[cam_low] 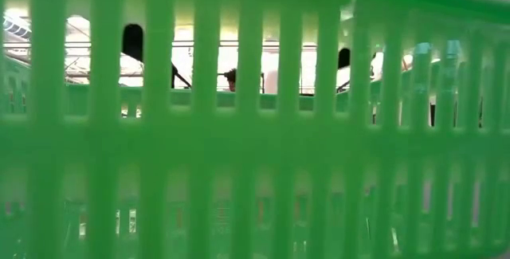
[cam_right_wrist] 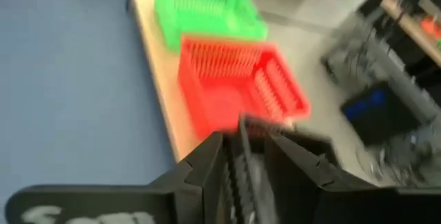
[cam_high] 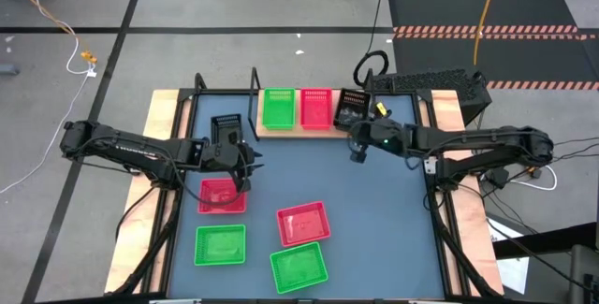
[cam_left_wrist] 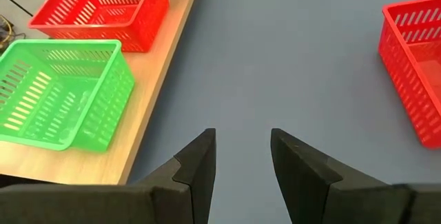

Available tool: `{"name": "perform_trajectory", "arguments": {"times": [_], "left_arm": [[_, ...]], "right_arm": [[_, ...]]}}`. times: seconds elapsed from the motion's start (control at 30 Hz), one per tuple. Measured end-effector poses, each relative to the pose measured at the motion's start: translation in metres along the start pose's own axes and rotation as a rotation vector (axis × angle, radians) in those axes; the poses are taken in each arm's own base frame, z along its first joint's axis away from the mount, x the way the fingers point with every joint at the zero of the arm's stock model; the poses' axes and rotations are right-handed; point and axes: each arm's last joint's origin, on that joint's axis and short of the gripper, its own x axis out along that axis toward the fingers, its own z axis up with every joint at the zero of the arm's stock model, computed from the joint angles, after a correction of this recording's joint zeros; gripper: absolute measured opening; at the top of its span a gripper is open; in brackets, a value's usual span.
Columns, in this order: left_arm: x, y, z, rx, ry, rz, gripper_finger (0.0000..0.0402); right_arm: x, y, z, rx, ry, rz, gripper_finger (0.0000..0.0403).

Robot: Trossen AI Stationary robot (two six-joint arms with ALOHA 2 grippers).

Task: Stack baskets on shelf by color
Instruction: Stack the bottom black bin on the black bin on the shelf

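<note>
On the tan shelf (cam_high: 299,128) at the table's far edge stand a green basket (cam_high: 278,108), a red basket (cam_high: 316,108) and a black basket (cam_high: 351,108), side by side. My right gripper (cam_high: 357,152) hangs open just on the near side of the black basket; the basket's dark mesh (cam_right_wrist: 242,172) shows blurred through the finger gap (cam_right_wrist: 242,141). My left gripper (cam_high: 241,166) stands open over bare table (cam_left_wrist: 242,138), above a red basket (cam_high: 222,195). Another black basket (cam_high: 226,129) sits by the left arm.
On the near half of the table lie a second red basket (cam_high: 303,223) and two green baskets (cam_high: 221,244) (cam_high: 299,267). A green basket wall (cam_low: 255,131) fills the low view. Bare blue table lies between the two grippers (cam_high: 299,164).
</note>
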Motion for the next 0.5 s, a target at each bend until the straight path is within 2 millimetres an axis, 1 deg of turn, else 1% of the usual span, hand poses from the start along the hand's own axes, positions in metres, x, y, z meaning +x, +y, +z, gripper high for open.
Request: {"name": "perform_trajectory", "arguments": {"times": [0.1, 0.23, 0.3, 0.5], "left_arm": [[0.000, 0.000, 0.000, -0.016, -0.003, 0.000, 0.0143], [0.000, 0.000, 0.000, -0.022, -0.003, 0.000, 0.0143], [0.000, 0.000, 0.000, -0.021, 0.000, 0.000, 0.0143], [0.000, 0.000, 0.000, -0.017, 0.002, 0.000, 0.0143]], "right_arm": [[0.007, 0.002, -0.008, 0.012, 0.084, -0.036, 0.0093], [0.012, 0.004, -0.010, 0.006, 0.114, -0.089, 0.0082], [0.014, 0.004, -0.011, -0.012, 0.121, -0.088, 0.0077], [0.018, 0.008, -0.020, -0.077, 0.211, -0.065, 0.0062]]}}
